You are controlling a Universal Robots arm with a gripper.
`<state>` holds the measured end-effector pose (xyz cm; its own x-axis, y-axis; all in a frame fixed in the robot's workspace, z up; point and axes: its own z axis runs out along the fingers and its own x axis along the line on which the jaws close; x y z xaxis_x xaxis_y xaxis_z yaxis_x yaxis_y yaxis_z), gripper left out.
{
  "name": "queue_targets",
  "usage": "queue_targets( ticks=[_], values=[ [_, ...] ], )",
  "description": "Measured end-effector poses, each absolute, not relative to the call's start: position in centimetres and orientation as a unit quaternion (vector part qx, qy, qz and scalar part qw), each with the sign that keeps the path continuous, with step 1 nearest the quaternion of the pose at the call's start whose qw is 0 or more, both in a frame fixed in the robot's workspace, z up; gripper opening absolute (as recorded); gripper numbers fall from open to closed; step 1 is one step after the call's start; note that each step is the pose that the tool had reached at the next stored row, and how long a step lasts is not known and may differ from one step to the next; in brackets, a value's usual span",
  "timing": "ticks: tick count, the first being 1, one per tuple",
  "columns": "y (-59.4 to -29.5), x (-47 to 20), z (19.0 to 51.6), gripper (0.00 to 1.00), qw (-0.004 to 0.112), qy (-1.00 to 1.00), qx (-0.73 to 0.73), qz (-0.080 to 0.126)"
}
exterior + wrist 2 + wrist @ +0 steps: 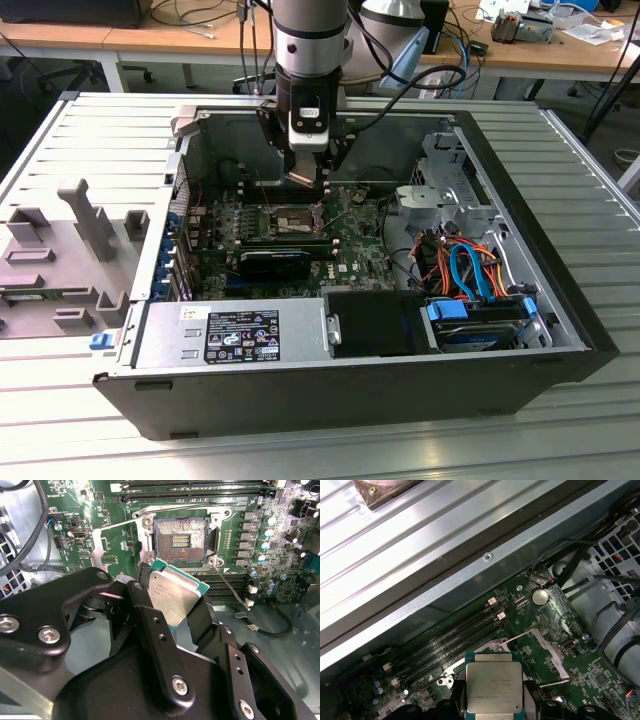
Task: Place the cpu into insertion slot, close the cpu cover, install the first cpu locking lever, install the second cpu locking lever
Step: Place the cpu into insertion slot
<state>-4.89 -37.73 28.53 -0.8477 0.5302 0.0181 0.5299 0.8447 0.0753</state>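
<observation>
cpu [175, 597]: silver top showing, tilted, held aloft.
gripper [175, 611]: closed on the cpu's opposite edges.
insertion slot [181, 540]: pin field bare; in the exterior view the gripper hangs near its 12 o'clock.
computer case [350, 395]: side open, lying on ribbed table [80, 130].

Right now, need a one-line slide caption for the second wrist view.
Gripper holding the cpu by its edges, tilted, close to the empty insertion slot with its pin field exposed.

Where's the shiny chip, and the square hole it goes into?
cpu [172, 597]: second wrist view, middle of its silvery top.
insertion slot [180, 540]: second wrist view, middle of its dark pin field.
</observation>
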Motion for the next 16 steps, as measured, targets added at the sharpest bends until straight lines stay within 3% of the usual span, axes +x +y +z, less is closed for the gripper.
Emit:
queue_targets(
  ticks=[16],
  values=[
    [-37.73,-4.89,28.48,0.54,0.002,0.958,0.284,0.039]
  ],
)
